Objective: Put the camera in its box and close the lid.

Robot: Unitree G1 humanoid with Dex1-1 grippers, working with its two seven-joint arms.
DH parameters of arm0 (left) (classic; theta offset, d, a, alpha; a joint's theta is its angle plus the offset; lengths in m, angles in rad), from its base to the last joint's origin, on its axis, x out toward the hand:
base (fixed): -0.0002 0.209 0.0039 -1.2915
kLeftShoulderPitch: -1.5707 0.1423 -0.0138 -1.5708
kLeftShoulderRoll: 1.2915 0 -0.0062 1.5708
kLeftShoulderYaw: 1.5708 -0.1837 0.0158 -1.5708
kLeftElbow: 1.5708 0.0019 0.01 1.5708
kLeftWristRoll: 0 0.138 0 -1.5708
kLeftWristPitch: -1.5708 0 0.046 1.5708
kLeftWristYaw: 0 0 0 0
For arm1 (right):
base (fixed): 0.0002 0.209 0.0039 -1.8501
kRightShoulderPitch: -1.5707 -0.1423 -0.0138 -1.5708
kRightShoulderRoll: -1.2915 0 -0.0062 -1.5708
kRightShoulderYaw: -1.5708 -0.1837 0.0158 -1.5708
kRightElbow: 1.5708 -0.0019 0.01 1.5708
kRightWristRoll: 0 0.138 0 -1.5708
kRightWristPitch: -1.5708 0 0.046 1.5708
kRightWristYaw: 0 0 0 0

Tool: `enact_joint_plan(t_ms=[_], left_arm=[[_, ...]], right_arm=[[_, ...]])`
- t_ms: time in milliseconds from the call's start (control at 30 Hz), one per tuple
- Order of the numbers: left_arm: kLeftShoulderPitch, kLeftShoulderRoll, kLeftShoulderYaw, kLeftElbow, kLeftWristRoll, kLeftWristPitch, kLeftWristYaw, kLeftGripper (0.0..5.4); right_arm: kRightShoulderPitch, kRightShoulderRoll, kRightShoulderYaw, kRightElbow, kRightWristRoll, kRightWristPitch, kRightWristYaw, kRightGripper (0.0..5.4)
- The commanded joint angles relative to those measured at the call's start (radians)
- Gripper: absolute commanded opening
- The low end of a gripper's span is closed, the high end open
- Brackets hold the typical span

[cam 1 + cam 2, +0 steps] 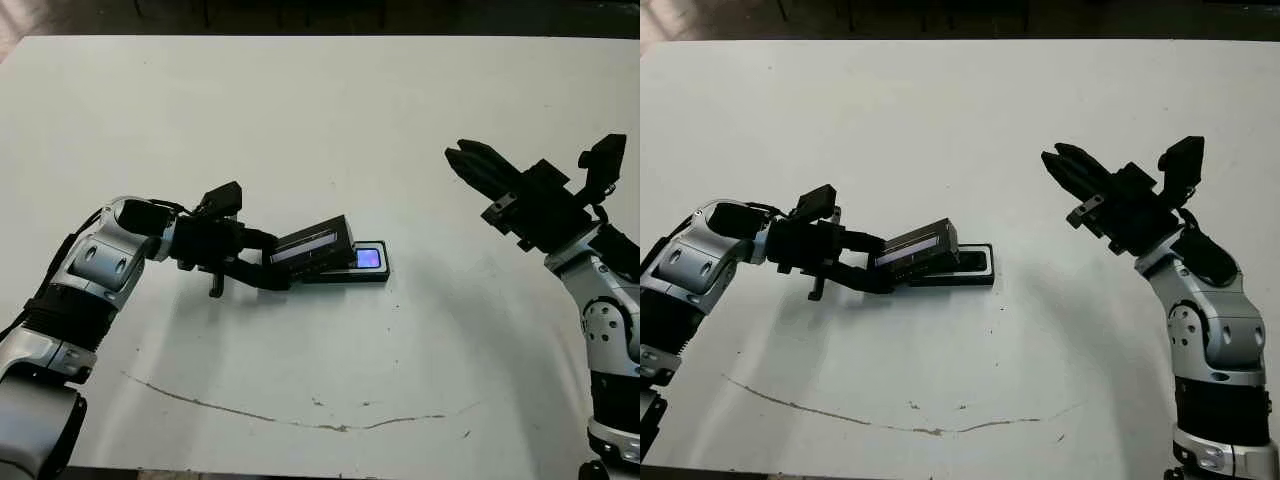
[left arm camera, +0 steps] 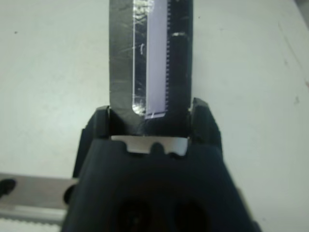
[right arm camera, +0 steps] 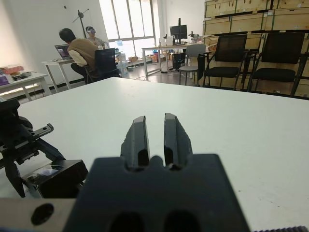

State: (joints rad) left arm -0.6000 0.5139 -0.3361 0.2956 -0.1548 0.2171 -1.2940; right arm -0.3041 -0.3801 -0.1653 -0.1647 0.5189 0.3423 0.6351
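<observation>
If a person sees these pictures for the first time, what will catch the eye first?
The left end effector, near the table's middle, grips the lid, tilted over the box where the camera's bluish screen glows. The right end effector hangs empty above the table's right side.

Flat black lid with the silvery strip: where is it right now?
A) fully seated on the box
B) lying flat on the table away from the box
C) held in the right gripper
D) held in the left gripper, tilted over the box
D: the left gripper clamps the flat black lid with the silvery strip, tilted with one end raised above the shallow black box, where the camera's bluish screen shows uncovered.
</observation>
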Motion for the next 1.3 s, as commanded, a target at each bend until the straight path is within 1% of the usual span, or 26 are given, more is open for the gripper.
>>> enact_joint_plan(t_ms=[33, 133, 267, 367, 500, 700, 800, 900, 1033, 1133, 1200, 1300], left_arm=[[0.055, -0.008, -0.046, -0.008, 0.048, 0.01, 0.023, 1.18], [0.047, -0.019, -0.069, -0.001, 0.076, -0.004, 0.039, 1.18], [0.035, -0.048, -0.096, 0.026, 0.093, -0.007, 0.052, 1.18], [0.021, -0.076, -0.114, 0.055, 0.098, -0.012, 0.049, 1.18], [-0.003, -0.109, -0.142, 0.082, 0.114, 0.007, 0.054, 1.18], [-0.017, -0.147, -0.175, 0.08, 0.135, 0.04, 0.083, 1.18], [-0.016, -0.155, -0.194, 0.057, 0.156, 0.051, 0.105, 1.18], [-0.023, -0.165, -0.214, 0.026, 0.166, 0.102, 0.107, 1.18], [-0.031, -0.164, -0.246, -0.025, 0.212, 0.127, 0.138, 1.18], [-0.043, -0.167, -0.265, -0.063, 0.24, 0.213, 0.162, 1.18], [-0.048, -0.174, -0.268, -0.084, 0.24, 0.31, 0.173, 1.18], [-0.047, -0.17, -0.287, -0.121, 0.261, 0.373, 0.191, 1.17]], right_arm=[[0.018, -0.013, 0.005, -0.012, -0.007, 0.013, -0.008, 0.0], [0.022, -0.016, 0.005, -0.019, -0.004, 0.019, -0.007, 0.0], [0.027, -0.017, 0.004, -0.02, 0.003, 0.022, -0.003, 0.0], [0.035, -0.018, 0.002, -0.041, 0.008, 0.045, -0.023, 0.0], [0.039, -0.021, -0.002, -0.051, 0.016, 0.049, -0.022, 0.0], [0.049, -0.021, -0.003, -0.076, 0.02, 0.065, -0.038, 0.0], [0.049, -0.017, -0.003, -0.074, 0.024, 0.057, -0.032, 0.0], [0.05, -0.017, -0.003, -0.078, 0.031, 0.062, -0.034, 0.0], [0.055, -0.014, -0.002, -0.095, 0.031, 0.069, -0.054, 0.0], [0.059, -0.016, 0.004, -0.109, 0.025, 0.072, -0.068, 0.0], [0.063, -0.016, 0.007, -0.116, 0.02, 0.068, -0.073, 0.0], [0.065, -0.014, 0.008, -0.12, 0.028, 0.071, -0.074, 0.0]])
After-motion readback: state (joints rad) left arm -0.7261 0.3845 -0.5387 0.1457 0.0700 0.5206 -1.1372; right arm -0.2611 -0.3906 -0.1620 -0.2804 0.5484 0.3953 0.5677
